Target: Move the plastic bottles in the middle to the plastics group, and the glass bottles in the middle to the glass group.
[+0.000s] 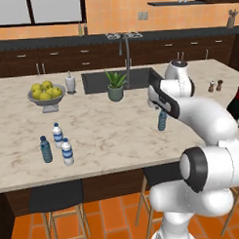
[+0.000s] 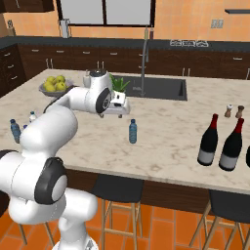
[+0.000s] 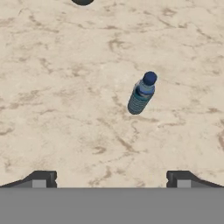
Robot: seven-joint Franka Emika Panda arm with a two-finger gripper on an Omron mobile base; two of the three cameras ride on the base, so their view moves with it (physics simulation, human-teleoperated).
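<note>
One blue-tinted plastic bottle [image 1: 162, 121] [image 2: 133, 131] [image 3: 141, 94] with a blue cap stands upright alone in the middle of the island. My gripper [image 1: 162, 109] [image 2: 110, 115] [image 3: 111, 179] hovers above and just beside it, pointing down, open, with nothing between its fingers. The plastics group [image 1: 58, 143] [image 2: 15, 131] of small water bottles stands near the left front edge. At the right end stand the tall dark bottles of the glass group [image 1: 235, 103] [image 2: 219, 143]. Any glass bottle in the middle is out of view.
A bowl of lemons [image 1: 46, 94], a white soap dispenser [image 1: 70, 83], a potted plant [image 1: 115, 87] and the sink [image 1: 139, 78] with its tap lie behind the bottle. Two small shakers [image 1: 215, 85] stand at the far right. Stools [image 1: 56, 199] stand under the front edge.
</note>
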